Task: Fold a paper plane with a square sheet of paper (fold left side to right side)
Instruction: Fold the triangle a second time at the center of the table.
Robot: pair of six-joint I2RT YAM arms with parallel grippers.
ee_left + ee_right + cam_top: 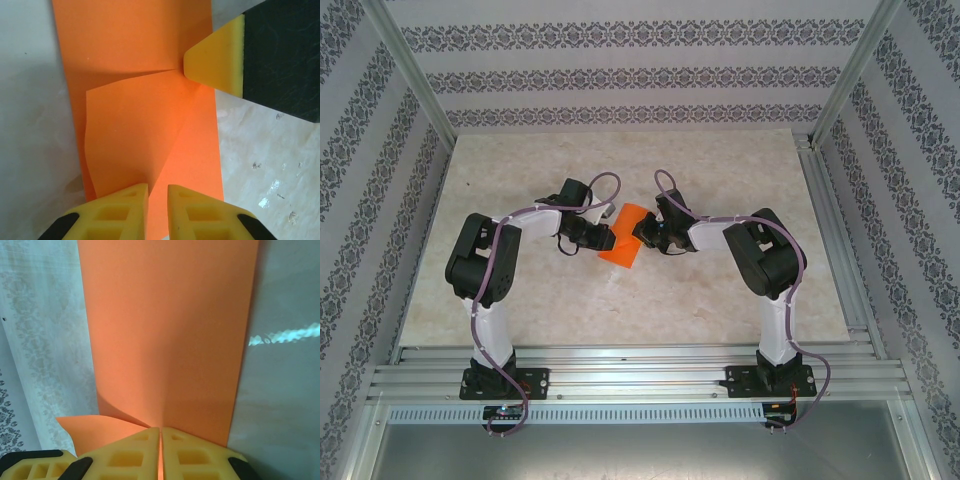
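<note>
Left tool at 6 o'clock pinches a folded flap of the square sheet of paper, mid-counter, while the nearly closed right tool at 2 o'clock presses on the crease end, apparently anchoring it.

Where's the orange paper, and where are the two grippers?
orange paper [620,240], top view, middle of the sheet.
left gripper [157,192], left wrist view, between its yellow fingertips.
right gripper [160,432], right wrist view, between its yellow fingertips.

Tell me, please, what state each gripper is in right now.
Left gripper: nearly closed over the square sheet of paper; whether it grips cannot be told.
Right gripper: nearly closed, pressing on the sheet's edge.
</note>
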